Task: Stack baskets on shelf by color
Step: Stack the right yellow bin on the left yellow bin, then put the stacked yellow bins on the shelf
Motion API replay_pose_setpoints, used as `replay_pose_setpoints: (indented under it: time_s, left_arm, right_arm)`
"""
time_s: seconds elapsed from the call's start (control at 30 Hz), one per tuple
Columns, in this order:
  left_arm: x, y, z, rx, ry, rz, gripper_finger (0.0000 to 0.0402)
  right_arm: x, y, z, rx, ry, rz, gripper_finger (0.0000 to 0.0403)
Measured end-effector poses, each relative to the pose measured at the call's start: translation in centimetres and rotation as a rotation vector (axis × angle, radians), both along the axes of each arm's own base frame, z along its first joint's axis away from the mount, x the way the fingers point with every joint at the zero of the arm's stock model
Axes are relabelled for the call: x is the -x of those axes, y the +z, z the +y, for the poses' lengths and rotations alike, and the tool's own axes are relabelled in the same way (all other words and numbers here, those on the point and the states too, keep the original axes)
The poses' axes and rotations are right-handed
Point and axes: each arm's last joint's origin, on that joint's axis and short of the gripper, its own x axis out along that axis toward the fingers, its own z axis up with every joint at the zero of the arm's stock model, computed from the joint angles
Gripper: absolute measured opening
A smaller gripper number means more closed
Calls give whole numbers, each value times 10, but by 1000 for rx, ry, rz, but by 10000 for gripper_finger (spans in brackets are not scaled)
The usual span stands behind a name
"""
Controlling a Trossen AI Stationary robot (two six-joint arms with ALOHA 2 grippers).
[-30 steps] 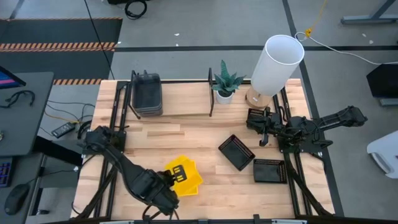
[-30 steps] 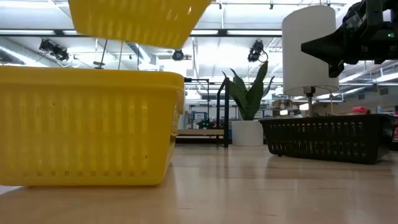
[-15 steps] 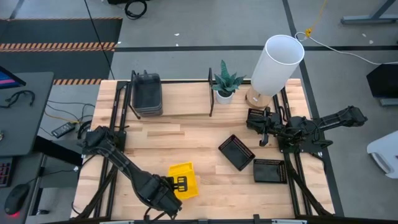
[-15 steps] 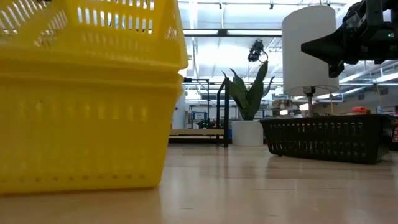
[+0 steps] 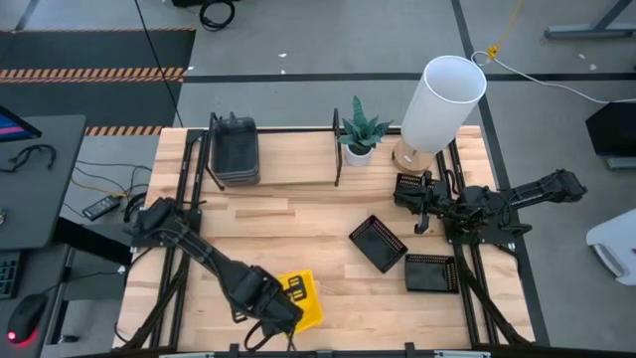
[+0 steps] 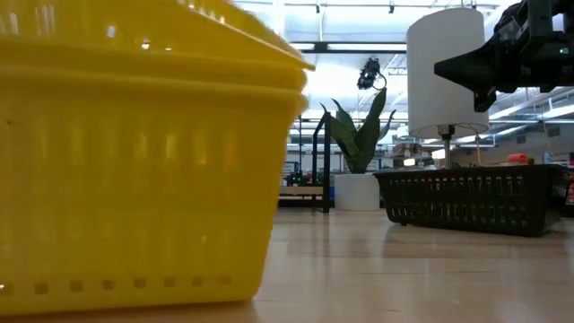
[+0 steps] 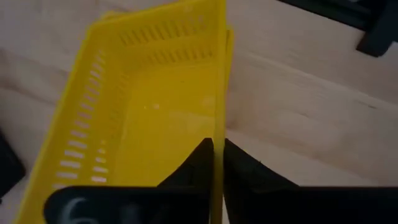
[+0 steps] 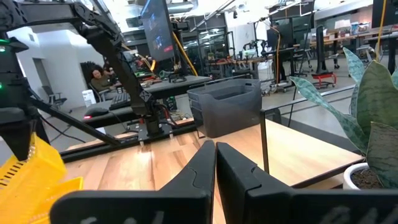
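Left pincer (image 7: 217, 163) clamped on the long rim of the yellow baskets (image 5: 299, 299) nested at the bench's (image 5: 298, 224) near edge; light, thin slotted plastic that'll likely flex, so grip mid-wall; right pincer (image 8: 216, 163) closed, empty, hovering by the lamp (image 5: 440, 99).

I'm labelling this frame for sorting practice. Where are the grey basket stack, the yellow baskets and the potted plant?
grey basket stack (image 5: 237, 151): high view, inside floor of the top basket.
yellow baskets (image 5: 302, 300): high view, bare floor beside the left gripper.
potted plant (image 5: 362, 129): high view, its leaves.
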Motion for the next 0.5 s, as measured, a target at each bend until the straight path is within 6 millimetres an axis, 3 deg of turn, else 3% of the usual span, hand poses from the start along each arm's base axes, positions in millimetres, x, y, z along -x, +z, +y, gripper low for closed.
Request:
replay_pose_setpoints:
  time_s: [0.5]
  left_arm:
    - [-6, 1, 1, 14, 53, -49, 111]
  right_arm:
    - [0, 0, 0, 0, 0, 0, 19]
